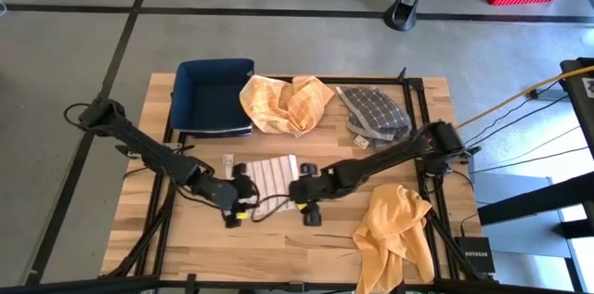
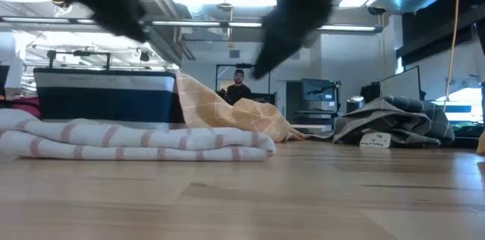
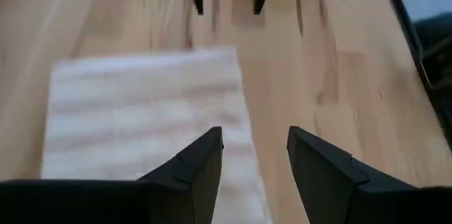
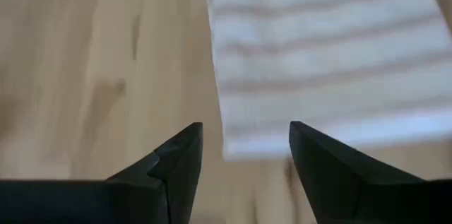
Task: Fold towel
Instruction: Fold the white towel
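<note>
Lying folded near the middle of the table (image 1: 186, 238), the striped towel (image 1: 274, 175) is white with thin dark lines. Bare wood stretches toward the front edge. The left gripper (image 1: 243, 203) and right gripper (image 1: 306, 203) sit at its two front corners, both spread apart, holding nothing.

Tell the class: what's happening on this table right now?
Two robot arms are working on a striped white towel, which lies folded flat mid-table. The left gripper and right gripper hover at its near corners, both open, holding nothing. Other cloths wait nearby: orange checked, grey checked, yellow, beside a navy bin.
</note>
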Controlling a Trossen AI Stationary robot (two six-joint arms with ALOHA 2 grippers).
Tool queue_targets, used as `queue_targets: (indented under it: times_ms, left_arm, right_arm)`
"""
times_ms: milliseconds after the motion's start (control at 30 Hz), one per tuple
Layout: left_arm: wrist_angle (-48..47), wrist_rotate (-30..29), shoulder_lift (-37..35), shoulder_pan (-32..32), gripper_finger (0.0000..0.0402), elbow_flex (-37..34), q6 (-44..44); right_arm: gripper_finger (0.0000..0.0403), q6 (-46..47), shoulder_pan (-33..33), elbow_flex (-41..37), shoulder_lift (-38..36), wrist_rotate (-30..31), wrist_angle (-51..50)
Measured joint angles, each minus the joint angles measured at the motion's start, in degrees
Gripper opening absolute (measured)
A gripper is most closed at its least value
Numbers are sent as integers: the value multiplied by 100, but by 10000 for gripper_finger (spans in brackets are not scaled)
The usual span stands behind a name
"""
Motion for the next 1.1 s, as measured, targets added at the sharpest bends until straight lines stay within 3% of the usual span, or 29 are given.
queue_targets:
  times_ms: [200, 400, 533, 633, 767, 867, 967, 1100]
  left_arm:
    - [389, 111, 774, 748, 155, -7, 485]
    - [-281, 355, 1480, 1419, 155, -9, 477]
    - [-849, 323, 1699, 1537, 155, 24, -610]
    - [-1403, 256, 1676, 1444, 155, 32, -2026]
    - [-2473, 318, 1525, 1111, 155, 20, -4452]
    - [-3084, 466, 1375, 712, 155, 5, -5605]
    - [-3276, 633, 1152, 398, 155, 67, -5923]
    - [-2983, 463, 820, 114, 155, 595, -5173]
  right_arm:
    - [214, 466, 317, -946, -712, 943, 409]
    - [214, 933, 420, -2135, -938, 1123, 1806]
    - [214, 849, 449, -2472, -922, 1189, 3136]
    - [214, 498, 490, -2657, -891, 1591, 3719]
    - [214, 250, 482, -2731, -845, 1796, 3847]
    - [214, -168, 479, -2722, -847, 1808, 3855]
    - [214, -548, 438, -2651, -847, 1853, 3861]
    - [214, -858, 355, -2554, -850, 1753, 3874]
